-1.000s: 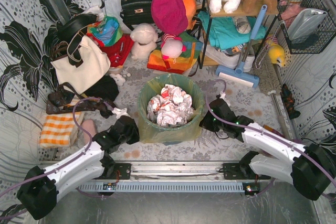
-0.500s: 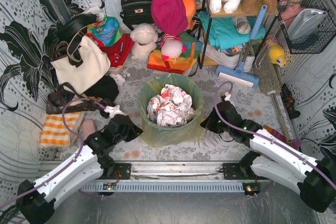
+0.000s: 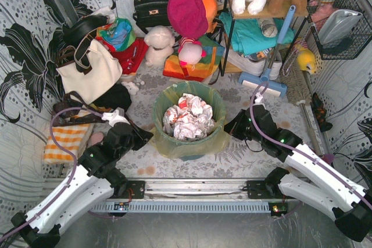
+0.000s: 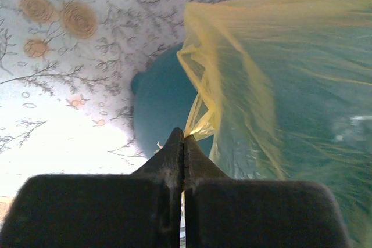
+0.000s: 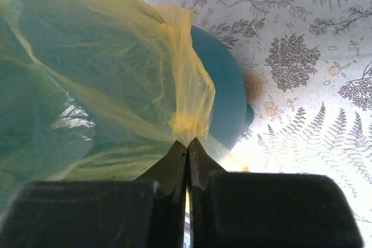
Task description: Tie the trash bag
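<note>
The yellow-green trash bag point(image 3: 168, 143) lines the teal bin point(image 3: 189, 156) at the table's middle, with crumpled white paper point(image 3: 188, 117) inside. Its skirt hangs down over the bin's outside. My left gripper point(image 3: 144, 137) is at the bin's left side, shut on a bunched fold of the bag point(image 4: 200, 123). My right gripper point(image 3: 231, 127) is at the bin's right side, shut on another bunched fold of the bag point(image 5: 189, 121). The teal bin wall shows behind the plastic in both wrist views point(image 4: 160, 108) point(image 5: 224, 94).
A cream tote bag point(image 3: 93, 71) and an orange checked cloth point(image 3: 63, 142) lie to the left. Plush toys, a black handbag point(image 3: 150, 9) and a blue floor brush point(image 3: 264, 82) crowd the back. A wire basket point(image 3: 343, 24) hangs at the right.
Both arms have lifted while keeping hold of the bag's edge; the bag's skirt is drawn out to the left and right.
</note>
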Robot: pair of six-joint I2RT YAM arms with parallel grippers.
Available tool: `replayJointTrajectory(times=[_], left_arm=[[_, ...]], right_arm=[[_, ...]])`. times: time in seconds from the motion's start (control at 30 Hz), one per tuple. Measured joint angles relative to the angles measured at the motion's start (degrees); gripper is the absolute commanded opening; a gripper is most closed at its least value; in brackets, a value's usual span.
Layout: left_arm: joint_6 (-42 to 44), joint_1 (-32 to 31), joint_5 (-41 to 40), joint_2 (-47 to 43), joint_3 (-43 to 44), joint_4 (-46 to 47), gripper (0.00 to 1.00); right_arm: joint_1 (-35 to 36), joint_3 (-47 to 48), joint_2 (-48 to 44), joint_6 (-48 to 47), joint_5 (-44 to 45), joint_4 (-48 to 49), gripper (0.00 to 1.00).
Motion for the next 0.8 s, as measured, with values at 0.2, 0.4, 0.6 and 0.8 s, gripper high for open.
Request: replayJointTrajectory(times=[0.2, 0.4, 0.6, 0.8], left_arm=[[0.7, 0.0, -0.5, -0.6, 5.1, -1.5, 0.00], [1.8, 0.0, -1.2, -0.6, 9.9, -3.5, 0.00], [3.5, 0.0, -1.0, 0.1, 13.9, -4.4, 0.00], [5.4, 0.0, 0.2, 1.5, 17.1, -4.6, 0.00]], right_arm=[[0.0, 2.5, -1.6, 0.0, 0.7, -1.2, 0.00], [0.0, 4.3, -2.2, 0.2, 0.8, -1.6, 0.00], [0.0, 5.8, -2.5, 0.2, 0.8, -1.6, 0.00], [0.0, 9.7, -2.5, -0.3, 1.2, -2.8, 0.00]])
